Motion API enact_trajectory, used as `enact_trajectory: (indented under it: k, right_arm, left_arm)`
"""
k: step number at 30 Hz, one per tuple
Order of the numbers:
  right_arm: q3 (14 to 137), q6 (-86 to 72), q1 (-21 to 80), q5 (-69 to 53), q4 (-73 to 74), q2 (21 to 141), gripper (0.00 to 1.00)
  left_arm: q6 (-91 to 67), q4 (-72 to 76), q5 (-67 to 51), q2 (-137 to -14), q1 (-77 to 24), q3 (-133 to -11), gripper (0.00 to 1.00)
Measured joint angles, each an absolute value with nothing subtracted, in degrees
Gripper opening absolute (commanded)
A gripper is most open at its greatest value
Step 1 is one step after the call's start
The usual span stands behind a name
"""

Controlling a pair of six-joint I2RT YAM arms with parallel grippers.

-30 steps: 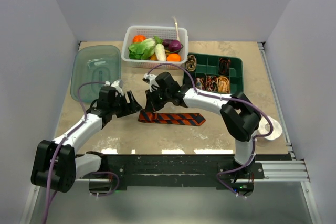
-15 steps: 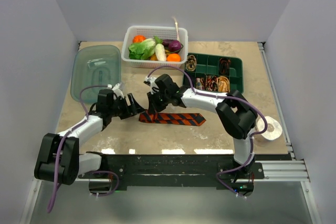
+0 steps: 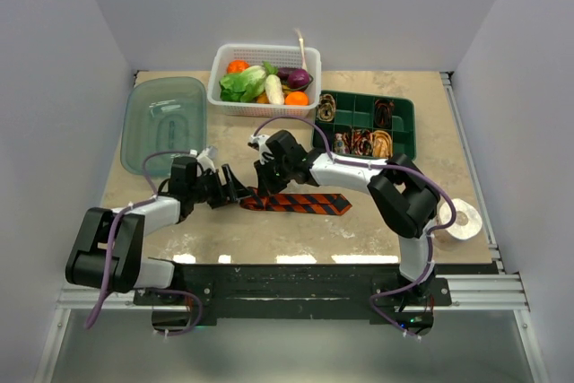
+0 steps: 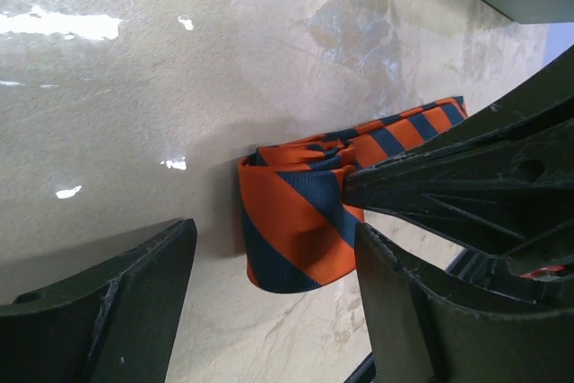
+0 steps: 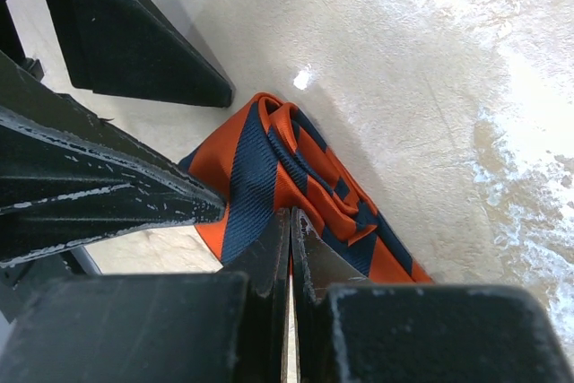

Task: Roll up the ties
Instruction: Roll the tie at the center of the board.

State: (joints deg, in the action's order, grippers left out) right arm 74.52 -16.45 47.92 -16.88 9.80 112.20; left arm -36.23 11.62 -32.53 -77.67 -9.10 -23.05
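1. Top external: the striped tie (image 3: 300, 204) is lying flat just below the frame's centre, with its left end doubled over. The left gripper (image 3: 235, 195) is sitting spread at that end. The right gripper (image 3: 263, 189) is bearing down on it from above, clenched. Coiled ties (image 3: 369, 143) are sitting in the green tray (image 3: 408, 107) at upper right.
2. Left wrist: the left fingers (image 4: 99, 302) are standing wide apart at lower left and lower right, holding nothing. The tie's folded end is lying between them on the table (image 4: 134, 87). The right gripper's black tip is pressing onto the fold from the right.
3. Right wrist: the right fingers (image 5: 265, 262) are meeting with no gap at lower centre, their tips touching the tie's top layer. Whether any cloth is pinched, I cannot tell.
4. Risk: the fold is looking loose, barely one turn. It may spring open if the right tip lifts before the left jaws close. The grippers are also crowding each other, so closing could knock fingers together or drag the tie askew.
5. Writing: no brand, label or lettering is showing legibly in any view.
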Motion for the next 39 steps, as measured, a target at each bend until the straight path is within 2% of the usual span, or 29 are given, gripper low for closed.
enact_trajectory:
  k: [8, 15, 24, 39]
  right_arm:
    - [74.02, -16.21, 47.92, -15.99, 9.19, 112.20, 0.00]
    - [73.89, -15.97, 47.83, -15.97, 8.95, 112.20, 0.00]
    - [73.87, -15.97, 47.57, -16.05, 8.95, 112.20, 0.00]
    - [73.84, -15.99, 46.63, -16.01, 9.04, 112.09, 0.00]
  left_arm:
    - [-38.15, 16.60, -35.97, -80.77, -9.10, -22.59, 0.66]
    - [-40.34, 22.59, -38.87, -84.12, -9.15, -20.69, 0.49]
    - [-41.50, 25.36, -38.96, -85.17, -9.52, -20.03, 0.37]
    - [-40.66, 19.97, -36.53, -83.70, -10.35, -22.09, 0.34]
